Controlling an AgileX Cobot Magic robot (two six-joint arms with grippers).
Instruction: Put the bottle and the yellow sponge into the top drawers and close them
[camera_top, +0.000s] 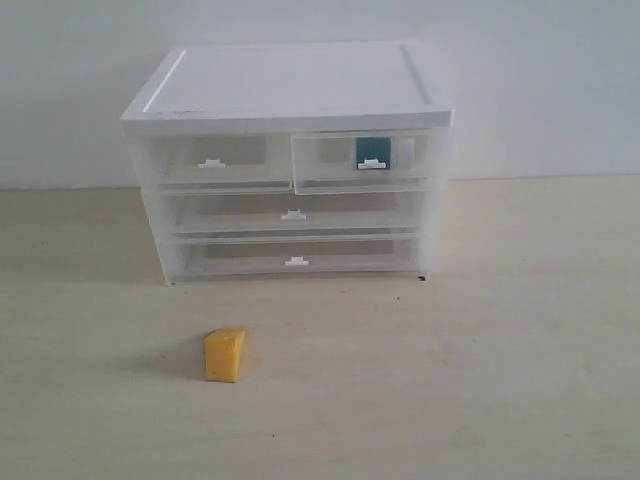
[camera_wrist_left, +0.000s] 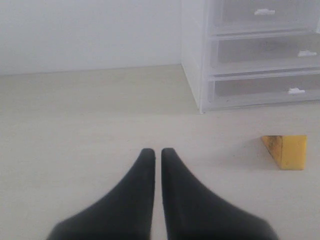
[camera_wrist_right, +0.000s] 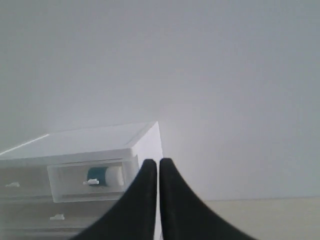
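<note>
Both pinched tight, empty: my left gripper (camera_wrist_left: 157, 151), my right gripper (camera_wrist_right: 158, 162). Through hazy plastic, bottle (camera_top: 371, 148) shows dimly in right top drawer (camera_top: 325, 160), tab handle (camera_top: 372, 163) hiding its lower part. On table (camera_top: 480, 380) before cabinet (camera_top: 290, 85): yellow sponge (camera_top: 225, 355), untouched.

Bare tabletop (camera_top: 480, 380) all around yellow sponge (camera_top: 225, 355), cabinet (camera_top: 290, 90) well behind it, right top drawer (camera_top: 330, 162) jutting out

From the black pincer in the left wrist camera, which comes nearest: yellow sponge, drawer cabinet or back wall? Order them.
Nearest the left gripper first:
1. Yellow sponge, lying on the table.
2. Drawer cabinet, standing behind the sponge.
3. Back wall, past the table's far edge.
</note>
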